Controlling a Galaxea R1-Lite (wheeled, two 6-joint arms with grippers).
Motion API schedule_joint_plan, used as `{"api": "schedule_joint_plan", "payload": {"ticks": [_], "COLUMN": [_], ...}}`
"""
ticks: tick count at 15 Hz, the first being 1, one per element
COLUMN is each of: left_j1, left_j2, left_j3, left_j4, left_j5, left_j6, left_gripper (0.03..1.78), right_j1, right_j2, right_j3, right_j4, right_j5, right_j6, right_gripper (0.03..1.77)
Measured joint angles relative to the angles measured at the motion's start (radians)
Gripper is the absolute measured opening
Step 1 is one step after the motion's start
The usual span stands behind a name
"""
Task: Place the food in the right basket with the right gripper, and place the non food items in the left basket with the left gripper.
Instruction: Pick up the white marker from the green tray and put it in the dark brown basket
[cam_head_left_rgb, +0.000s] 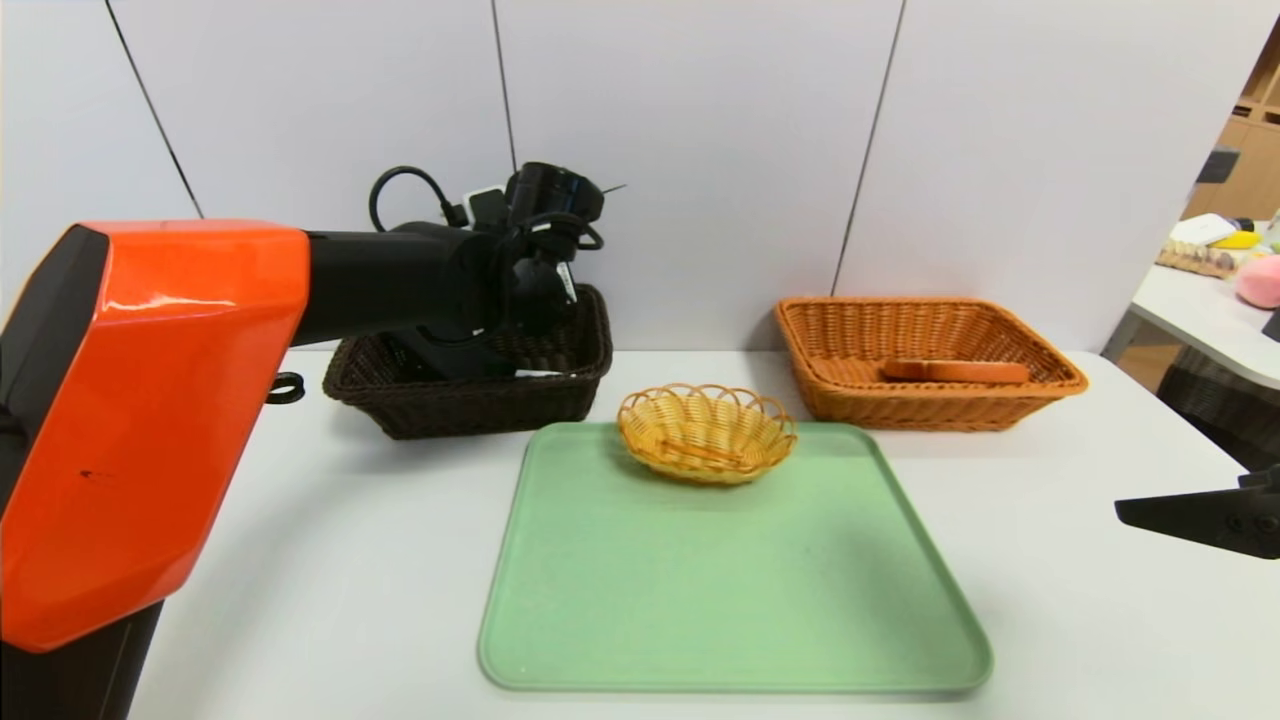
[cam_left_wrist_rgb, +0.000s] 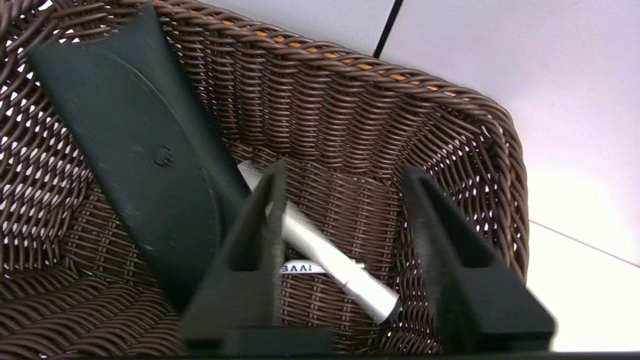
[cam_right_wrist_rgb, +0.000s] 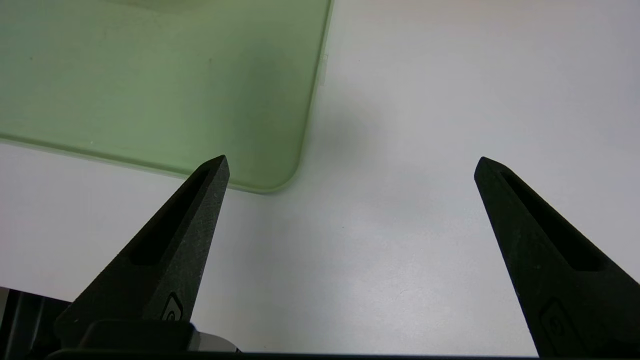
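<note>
On the white table (cam_head_left_rgb: 1050, 600), a pale green rectangular plastic tray (cam_head_left_rgb: 735, 590) lies at the centre of the head view. A small yellow woven scalloped basket (cam_head_left_rgb: 707, 432) sits at the tray's 12 o'clock edge, with a thin stick-like thing inside that is too small to identify.

From the tray, the dark brown rectangular wicker basket (cam_head_left_rgb: 470, 385) stands at about 10 o'clock and the orange rectangular wicker basket (cam_head_left_rgb: 925, 358) at about 2 o'clock, both near the wall. The orange basket holds a flat, elongated orange-brown food item (cam_head_left_rgb: 955, 371) on its floor.

The left arm, with its orange shell and black forearm, reaches over the brown basket, and the left gripper (cam_left_wrist_rgb: 345, 180) is down inside it. In the left wrist view its jaws stand apart with nothing between them. Below them on the basket's woven floor lie a white cylindrical pen-like tube (cam_left_wrist_rgb: 327, 252) and a flat black oblong plastic piece (cam_left_wrist_rgb: 140, 155) that leans against the basket wall; the tube's end runs under the black piece. A small white label with blue letters lies under the tube.

The right gripper (cam_right_wrist_rgb: 350, 165) hovers low over bare table at the tray's 4 o'clock corner, at the head view's 3 o'clock edge. Its jaws are spread wide and hold nothing.
</note>
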Motion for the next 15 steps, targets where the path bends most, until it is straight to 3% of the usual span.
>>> {"api": "schedule_joint_plan", "payload": {"ticks": [7,11,13,15], "left_j1": [-0.007,-0.024,-0.026,-0.027], "left_j2": [-0.038,-0.156,-0.229,-0.316], "left_j3": [0.000,0.025,0.107,0.234], "left_j4": [0.018,0.056,0.058,0.057], "left_j5": [-0.001,-0.011,-0.074,-0.192], "left_j6": [0.040,0.283,0.420,0.524], "left_gripper": [1.39,1.52,1.56,1.59], "right_j1": [0.000,0.000,-0.001,-0.004], "right_j2": [0.000,0.000,0.000,-0.001], "right_j3": [0.000,0.000,-0.001,-0.008], "right_j4": [0.000,-0.002,-0.002,-0.001], "right_j5": [0.000,-0.001,-0.001,-0.001], "right_j6": [-0.001,-0.019,-0.047,-0.073], "right_gripper": [1.70,1.70,1.70,1.70]}}
